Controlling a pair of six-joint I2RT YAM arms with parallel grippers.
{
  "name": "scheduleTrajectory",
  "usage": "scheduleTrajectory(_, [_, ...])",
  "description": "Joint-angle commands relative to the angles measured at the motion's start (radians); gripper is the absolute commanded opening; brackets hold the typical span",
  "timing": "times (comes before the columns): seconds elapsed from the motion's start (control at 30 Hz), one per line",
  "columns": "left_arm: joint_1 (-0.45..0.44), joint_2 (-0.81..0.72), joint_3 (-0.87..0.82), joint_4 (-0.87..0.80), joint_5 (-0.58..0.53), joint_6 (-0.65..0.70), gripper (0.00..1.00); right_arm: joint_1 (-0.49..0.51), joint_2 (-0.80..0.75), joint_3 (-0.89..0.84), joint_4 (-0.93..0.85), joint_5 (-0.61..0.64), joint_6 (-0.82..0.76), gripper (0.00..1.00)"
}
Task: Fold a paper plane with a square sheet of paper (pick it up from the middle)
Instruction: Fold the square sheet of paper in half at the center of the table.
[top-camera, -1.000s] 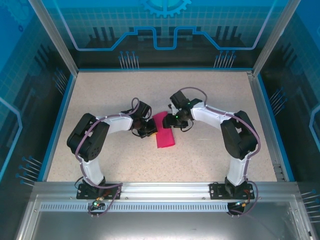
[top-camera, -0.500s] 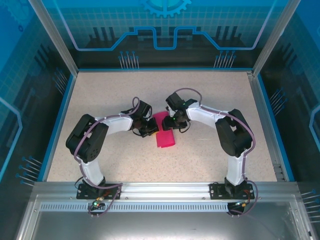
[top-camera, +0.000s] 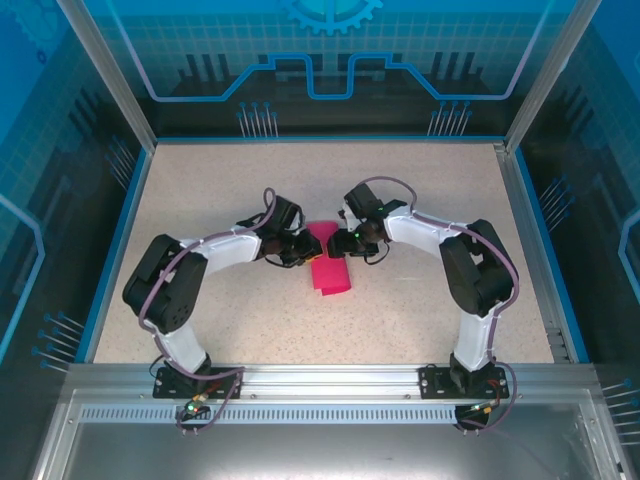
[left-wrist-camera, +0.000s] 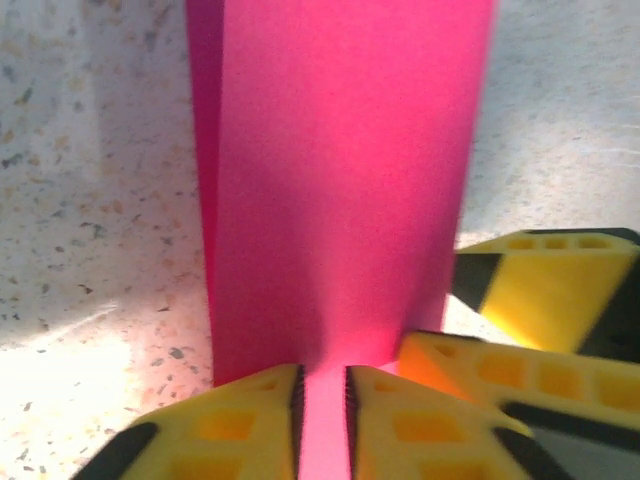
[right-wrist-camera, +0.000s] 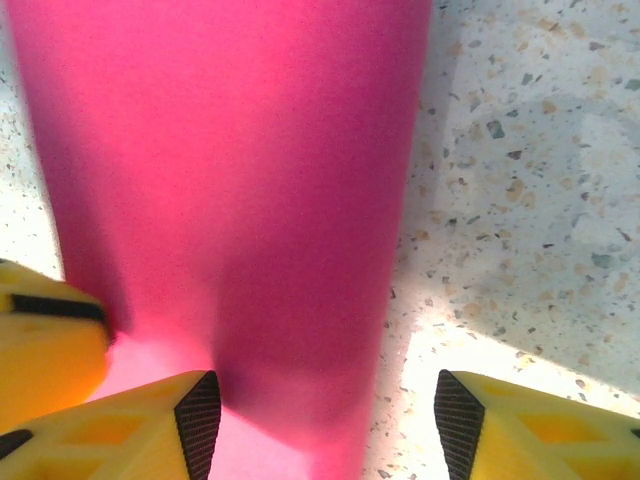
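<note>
Paper (top-camera: 331, 271), flat overhead, shows layered edge from left wrist.

The square sheet of paper (top-camera: 330, 270) is lying folded near the middle of the speckled table (top-camera: 420, 190), showing as a narrow magenta-pink strip rather than a full square. It is running from far to near, its near end leaning slightly to the right. In the left wrist view the paper (left-wrist-camera: 340, 180) is looking plain and unmarked, with a darker layer peeking out along its left long edge. In the right wrist view it (right-wrist-camera: 230, 180) is lying flat, its long edges looking straight.
</note>
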Motion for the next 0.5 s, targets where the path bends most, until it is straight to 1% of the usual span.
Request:
scheduleTrajectory(0.0, [-0.007,-0.092,-0.025,-0.016,-0.020,0.026,0.29,-0.018,-0.022,-0.017,0.001,-0.012,0.011,0.61])
scheduleTrajectory(0.03, [-0.007,-0.106,-0.032,-0.023,-0.036,0.030,0.32,-0.019,-0.021,-0.019,0.002,-0.012,0.011,0.60])
scheduleTrajectory(0.13, [-0.007,-0.116,-0.041,-0.042,-0.056,0.040,0.33,-0.022,-0.018,-0.019,0.000,-0.007,0.011,0.59])
scheduleTrajectory(0.3, [-0.007,-0.077,-0.041,-0.017,-0.031,0.028,0.32,-0.021,-0.015,-0.020,0.000,0.001,0.009,0.57])
scheduleTrajectory(0.4, [-0.007,-0.053,-0.026,-0.036,-0.050,0.018,0.32,-0.025,-0.017,-0.025,0.000,-0.001,0.009,0.56])
scheduleTrajectory(0.47, [-0.007,-0.041,-0.027,-0.038,-0.061,0.013,0.33,-0.027,-0.019,-0.027,0.000,-0.002,0.009,0.56])
